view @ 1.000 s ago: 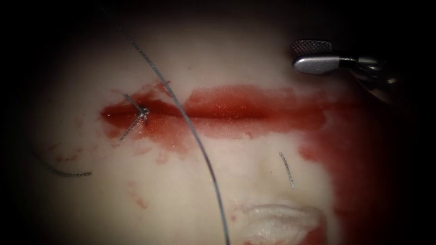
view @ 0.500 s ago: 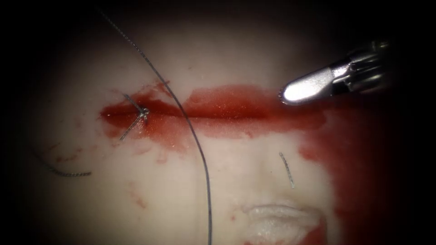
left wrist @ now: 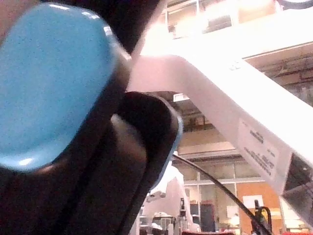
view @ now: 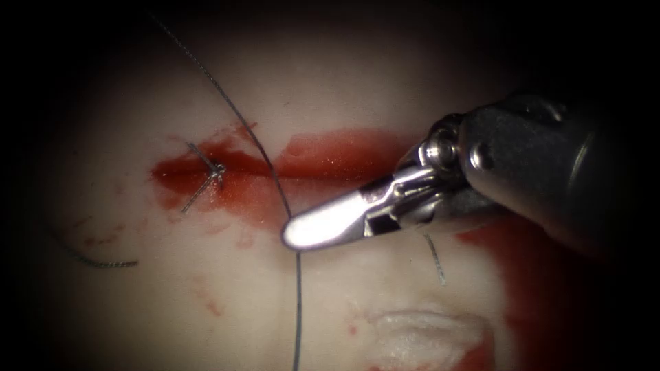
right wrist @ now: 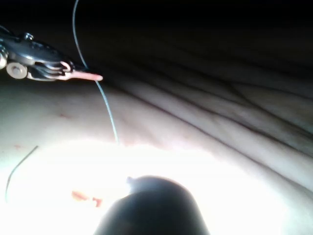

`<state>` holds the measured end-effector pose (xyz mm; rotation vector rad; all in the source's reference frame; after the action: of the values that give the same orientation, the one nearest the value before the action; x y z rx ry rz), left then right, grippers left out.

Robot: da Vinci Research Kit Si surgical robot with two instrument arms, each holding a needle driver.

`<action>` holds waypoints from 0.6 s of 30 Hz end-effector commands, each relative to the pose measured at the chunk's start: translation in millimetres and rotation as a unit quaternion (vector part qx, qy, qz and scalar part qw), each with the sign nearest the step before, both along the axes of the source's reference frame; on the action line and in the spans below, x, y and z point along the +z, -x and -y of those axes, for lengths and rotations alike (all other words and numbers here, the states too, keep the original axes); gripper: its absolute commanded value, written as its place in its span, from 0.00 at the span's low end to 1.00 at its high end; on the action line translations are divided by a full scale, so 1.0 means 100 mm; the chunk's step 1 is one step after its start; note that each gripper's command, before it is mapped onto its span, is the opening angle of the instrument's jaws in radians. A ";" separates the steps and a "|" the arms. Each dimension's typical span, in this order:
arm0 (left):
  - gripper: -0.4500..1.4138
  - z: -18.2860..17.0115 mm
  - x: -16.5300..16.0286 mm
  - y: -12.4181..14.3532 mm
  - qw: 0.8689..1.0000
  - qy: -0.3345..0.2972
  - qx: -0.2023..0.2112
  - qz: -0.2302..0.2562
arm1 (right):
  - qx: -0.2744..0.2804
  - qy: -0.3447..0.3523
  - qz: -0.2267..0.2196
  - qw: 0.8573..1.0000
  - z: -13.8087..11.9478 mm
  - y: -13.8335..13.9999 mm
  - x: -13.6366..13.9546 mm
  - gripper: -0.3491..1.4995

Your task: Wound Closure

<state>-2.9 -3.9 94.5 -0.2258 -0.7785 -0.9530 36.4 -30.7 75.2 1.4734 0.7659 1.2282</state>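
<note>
The cut (view: 323,170) runs across the pale tissue (view: 344,82), wet with red fluid. A tied stitch (view: 217,170) with short ends sits at its left end. A long thread (view: 234,110) curves down from the upper left, crosses the cut and drops straight to the bottom edge. My right tool (view: 297,233) reaches in from the right, jaws shut, its tip lying over this thread just below the cut. I cannot tell whether it pinches the thread. The right wrist view has the same tool (right wrist: 95,77) with the thread (right wrist: 108,110) passing beside its tip.
A short cut end of thread (view: 434,257) lies below the cut on the right, and another curved piece (view: 96,262) lies at the lower left. Red fluid (view: 543,275) pools on the right. A raised pale fold (view: 426,330) sits near the bottom.
The right tool shut its jaws and swept from the upper right down and left across the cut to the thread. The thread's lower run shifted left.
</note>
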 end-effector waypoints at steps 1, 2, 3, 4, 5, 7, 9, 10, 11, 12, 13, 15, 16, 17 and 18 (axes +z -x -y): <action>0.00 -0.013 -0.005 0.005 1.000 0.002 -0.003 0.002 | -0.001 -0.003 0.000 1.000 -0.005 -0.009 0.000 0.57; 0.00 -0.013 -0.005 0.005 1.000 0.000 -0.003 0.004 | -0.002 -0.002 0.000 1.000 -0.004 -0.010 0.001 0.56; 0.00 -0.013 -0.005 0.005 1.000 0.000 -0.002 0.003 | -0.003 -0.001 -0.001 1.000 -0.002 -0.010 0.001 0.56; 0.00 -0.013 -0.005 0.005 1.000 -0.001 -0.003 0.004 | -0.004 -0.004 0.000 1.000 -0.001 -0.010 0.001 0.56; 0.00 -0.013 -0.005 0.005 1.000 -0.001 -0.002 0.003 | -0.004 -0.006 0.001 1.000 0.000 -0.011 0.001 0.57; 0.00 -0.013 -0.006 0.005 1.000 -0.002 -0.003 0.002 | -0.006 -0.006 0.000 1.000 0.001 -0.010 0.000 0.61; 0.00 -0.013 -0.006 0.005 1.000 -0.003 -0.006 0.005 | -0.007 -0.006 -0.001 1.000 0.001 -0.009 0.000 0.62; 0.00 -0.013 -0.006 0.005 1.000 -0.004 -0.008 0.005 | -0.007 -0.006 -0.001 1.000 0.001 -0.009 0.000 0.62; 0.00 -0.013 -0.006 0.005 1.000 -0.005 -0.008 0.006 | -0.007 -0.009 0.000 1.000 0.001 -0.009 0.001 0.61; 0.00 -0.013 -0.006 0.005 1.000 -0.004 -0.008 0.006 | -0.008 -0.012 0.001 1.000 0.001 -0.009 0.001 0.59; 0.00 -0.013 -0.006 0.005 1.000 -0.005 -0.009 0.007 | -0.011 -0.012 -0.002 1.000 0.002 -0.009 0.001 0.56; 0.00 -0.013 -0.007 0.005 1.000 -0.006 -0.010 0.008 | -0.017 -0.012 -0.004 1.000 0.004 -0.010 0.002 0.53; 0.00 -0.013 -0.007 0.005 1.000 -0.005 -0.011 0.010 | -0.022 -0.012 -0.006 1.000 0.006 -0.012 0.003 0.53; 0.00 -0.013 -0.008 0.005 1.000 -0.006 -0.012 0.009 | -0.024 -0.016 -0.005 1.000 0.008 -0.013 0.003 0.53; 0.00 -0.013 -0.008 0.005 1.000 -0.006 -0.013 0.009 | -0.028 -0.021 -0.004 0.999 0.010 -0.014 0.004 0.53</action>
<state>-2.9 -3.9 94.3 -0.2121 -0.7809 -0.9842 36.9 -32.8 75.6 1.5340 0.6879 1.2086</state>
